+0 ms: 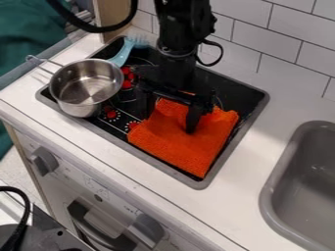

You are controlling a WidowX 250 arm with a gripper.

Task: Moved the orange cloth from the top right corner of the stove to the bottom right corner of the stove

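The orange cloth [186,142] is spread over the right part of the black toy stove [239,138], and the stove's front right corner is nearly reached by its lower edge. The black gripper [170,113] is held pointing down over the cloth, its two fingers set apart; one is seen against the orange fabric, the other beside the cloth's left edge. The left part of the stove is occupied by a metal saucepan [86,87], its wire handle [44,62] directed to the upper left. Behind the saucepan, a light-blue brush [122,53] is placed near the far left corner. A grey sink [304,186] is set into the white countertop [262,147] at right.
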